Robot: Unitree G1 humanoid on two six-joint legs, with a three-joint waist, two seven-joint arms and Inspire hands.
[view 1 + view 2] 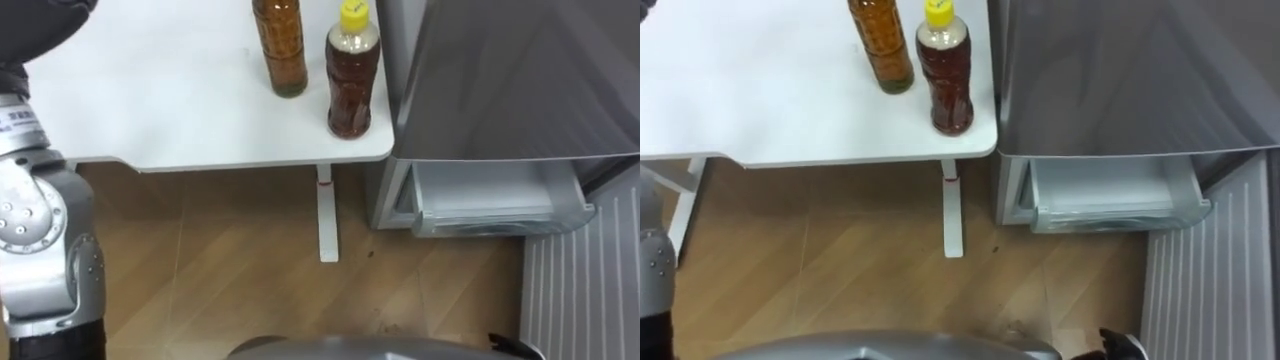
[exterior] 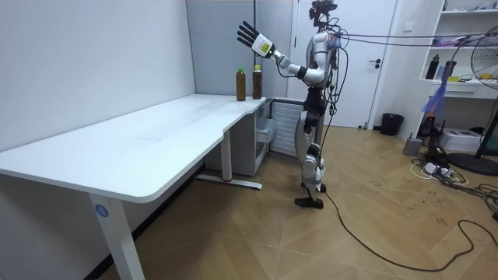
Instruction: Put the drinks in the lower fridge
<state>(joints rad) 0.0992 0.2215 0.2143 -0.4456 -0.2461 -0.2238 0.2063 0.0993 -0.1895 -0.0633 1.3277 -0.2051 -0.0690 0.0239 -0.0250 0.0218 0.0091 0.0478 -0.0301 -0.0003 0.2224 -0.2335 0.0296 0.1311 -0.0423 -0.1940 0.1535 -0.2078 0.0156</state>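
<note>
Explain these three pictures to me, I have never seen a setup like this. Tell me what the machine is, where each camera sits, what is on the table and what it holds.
The machine is a humanoid robot that stands on two legs, with two arms ending in fingered hands. The room view comes from a camera standing some way off. It shows the robot at the far end of a long white table, beside a grey fridge. The two eye views come from a camera on its head, looking down. On the table's corner stand a yellow-capped bottle and a second bottle, both upright and filled with brown drink. The fridge's lower drawer is pulled open. The left hand is raised in the air, fingers spread, holding nothing.
</note>
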